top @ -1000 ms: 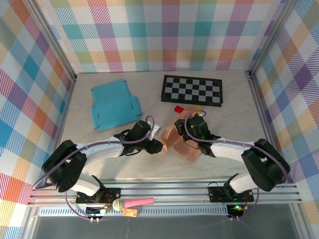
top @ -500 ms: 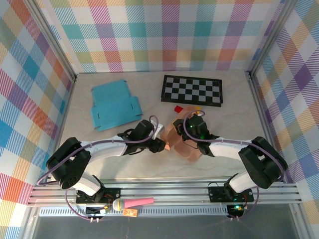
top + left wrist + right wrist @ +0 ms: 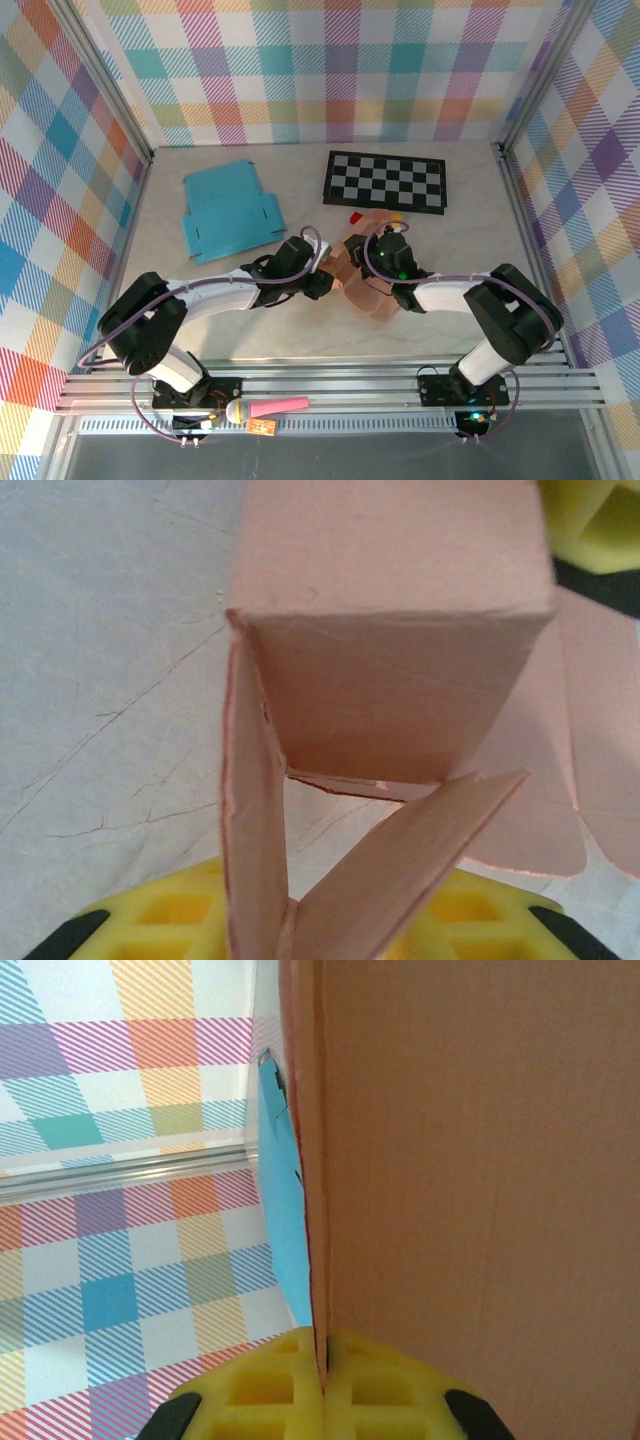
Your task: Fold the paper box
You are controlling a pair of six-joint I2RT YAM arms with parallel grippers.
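Note:
The pink paper box (image 3: 362, 285) stands partly folded in the middle of the table, with one loose flap lying flat toward the near side. My left gripper (image 3: 327, 281) is at its left side. In the left wrist view two of the box's (image 3: 400, 630) flaps run down and meet between my yellow fingers (image 3: 160, 920), and the left gripper (image 3: 300, 925) is still part open around them. My right gripper (image 3: 384, 256) is at the far right of the box. In the right wrist view the right gripper (image 3: 322, 1352) is shut on an upright box wall (image 3: 470, 1180).
A flat blue box blank (image 3: 229, 212) lies at the back left. A checkerboard (image 3: 386, 181) lies at the back centre, with a small red piece (image 3: 358, 216) and a yellow piece (image 3: 397, 215) before it. Plaid walls surround the table. A rail (image 3: 330, 385) runs along the near edge.
My left gripper has moved right and a little farther back against the box, and its jaws have narrowed around the flaps. The right gripper has kept its hold and shifted slightly back.

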